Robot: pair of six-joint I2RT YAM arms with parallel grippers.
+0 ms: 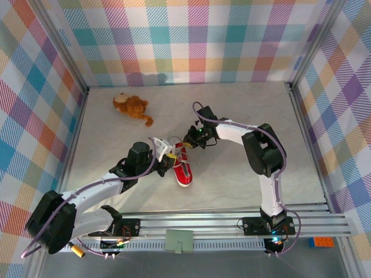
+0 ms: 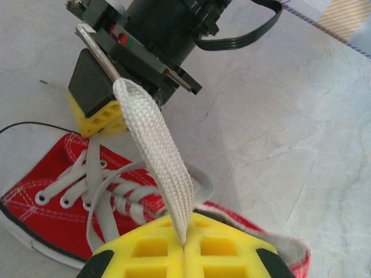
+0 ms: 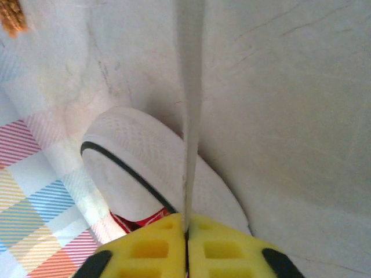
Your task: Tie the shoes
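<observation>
Red canvas sneaker [image 1: 183, 169] lies mid-table, between the arms. Left gripper [image 2: 184, 246] and right gripper [image 3: 186, 234] are both clamped on white lace [image 2: 162, 168], looped loosely above it. Step, apparently: knot forming. Next move likely requires crossing strands without slack.

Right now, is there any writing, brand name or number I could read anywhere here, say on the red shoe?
No readable text anywhere in these views.
The red sneaker: no logo or lettering shows.
The white lace: plain, no print.
The orange block by the front rail: too small to tell whether it bears any marking.
</observation>
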